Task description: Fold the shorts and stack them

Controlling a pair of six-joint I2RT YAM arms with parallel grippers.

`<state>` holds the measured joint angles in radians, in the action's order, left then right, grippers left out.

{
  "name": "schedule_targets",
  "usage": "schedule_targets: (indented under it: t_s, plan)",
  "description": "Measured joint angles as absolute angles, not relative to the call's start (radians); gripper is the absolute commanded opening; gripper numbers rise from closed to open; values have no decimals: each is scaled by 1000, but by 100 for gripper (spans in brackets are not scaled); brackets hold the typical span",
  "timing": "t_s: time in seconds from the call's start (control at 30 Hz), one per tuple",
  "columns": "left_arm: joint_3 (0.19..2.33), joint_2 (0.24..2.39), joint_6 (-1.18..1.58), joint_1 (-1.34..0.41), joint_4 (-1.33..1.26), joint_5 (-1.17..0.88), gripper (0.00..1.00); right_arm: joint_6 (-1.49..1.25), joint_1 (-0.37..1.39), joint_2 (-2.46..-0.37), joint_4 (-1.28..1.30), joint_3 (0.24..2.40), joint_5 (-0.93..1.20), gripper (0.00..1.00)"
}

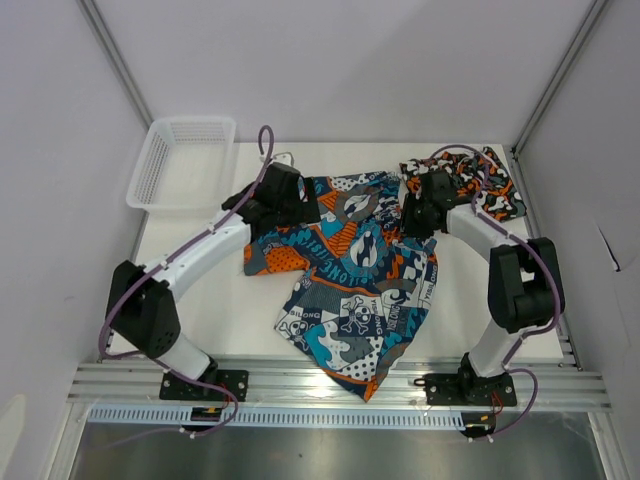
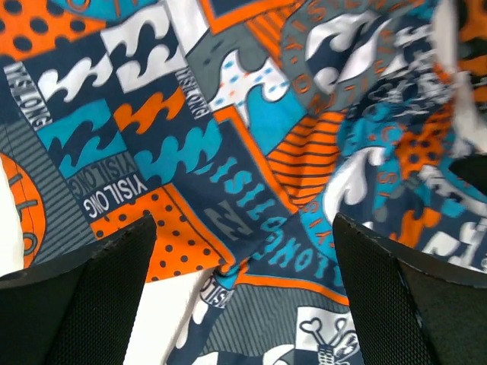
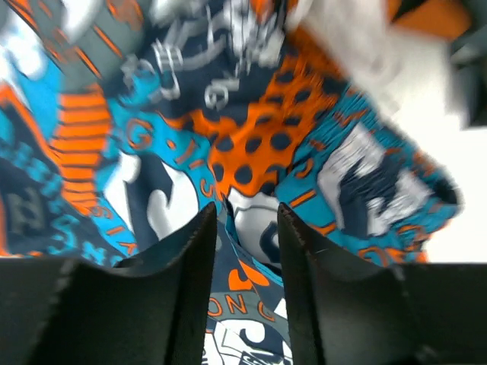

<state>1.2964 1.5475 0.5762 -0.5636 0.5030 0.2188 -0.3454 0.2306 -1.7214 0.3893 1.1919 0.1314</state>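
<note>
Wide open, the left gripper point(image 2: 243, 228) hovers over the blue shorts point(image 1: 365, 300), spread out in the middle. The right gripper point(image 3: 245, 217) is closing above them, fingers narrow. The camo shorts point(image 1: 485, 185) lie crumpled, far right.

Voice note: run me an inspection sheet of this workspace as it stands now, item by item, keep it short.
Surface: white table, mostly bare on the left side.
Job's things: cartoon-print shorts spread unfolded across the middle, near end reaching the rail; camouflage shorts bunched at the far right corner. Nothing stacked.
Clutter: white mesh basket at the far left corner.
Grippers: left pincer wide open over the cartoon print; right pincer nearly closed above that fabric, holding nothing yet.
Cables: purple cables run along both arms, one arcing over the camouflage shorts.
Surroundings: plain white enclosure walls.
</note>
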Motion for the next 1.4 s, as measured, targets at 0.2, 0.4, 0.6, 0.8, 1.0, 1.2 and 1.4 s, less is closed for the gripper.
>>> schedule_targets:
  t_s: [0.2,0.4,0.6,0.8,1.0,1.2,1.4]
  plan:
    - [1345,1728,561,-519,519,216,99,-347,305,-1821,408,1200,51,30]
    - [1486,1977,541,-398,530,168,99,-387,310,-1918,453,1269,-60,15]
    - [1507,2045,542,-262,509,100,99,-453,263,-1956,482,1318,-107,16]
    - [1516,2082,540,-220,496,90,99,-501,231,-1908,492,1256,-156,18]
    - [1551,2105,532,-220,494,75,99,-501,294,-1899,561,1251,-268,22]
    - [1575,2119,523,-220,500,75,99,-497,432,-1871,603,1222,-292,28]
    - [1602,2132,514,-212,525,74,99,-496,508,-1841,641,1219,-236,47]
